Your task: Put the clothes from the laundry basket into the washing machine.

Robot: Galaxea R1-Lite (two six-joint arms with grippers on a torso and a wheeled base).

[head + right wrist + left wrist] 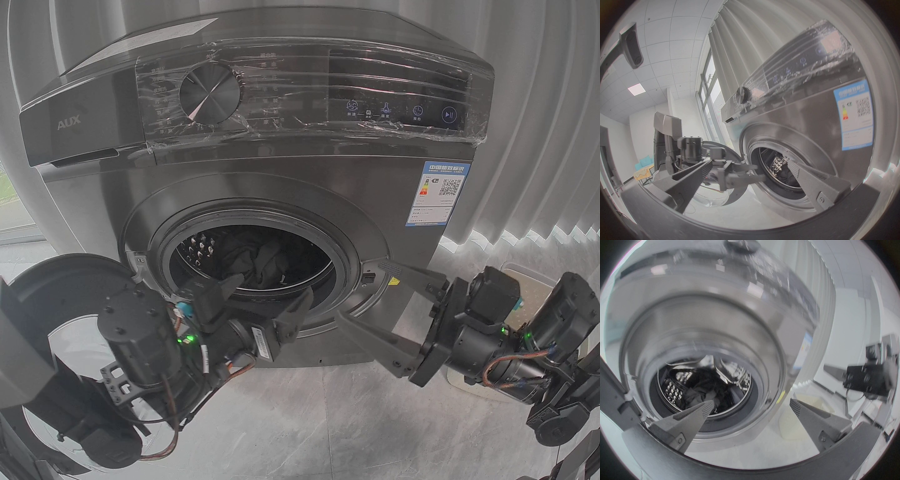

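Facing the washing machine (262, 187) head-on, the head view has its round door (56, 300) swung wide open, at about 8 o'clock from the drum opening. Dark clothes (262, 256) lie heaped inside the drum, toward its back. The left tool (274, 285) hovers at 6 o'clock on the opening's rim with its jaws spread apart and nothing between them. The right tool (356, 290) sits at about 4 o'clock from the opening, just outside the rim, its jaws likewise parted and empty. A control dial (209, 94) is at 11 o'clock above the opening and a blue-topped label (437, 194) at 2 o'clock. A pale container (531, 281) stands on the floor (350, 425) behind the right arm, at 3 o'clock from the machine; what it holds cannot be made out. White curtains (544, 125) hang behind.

From the left wrist, the left tool's two grey fingers (693, 418) stand wide apart, pointing at the drum mouth, where the dark clothes rest against the perforated steel wall. The other arm shows farther off beside the machine.

From the right wrist, the right tool's fingers (812, 181) are spread and hold nothing, aimed at the machine's front. The left tool is seen beyond them, just in front of the open drum, with the door behind it.
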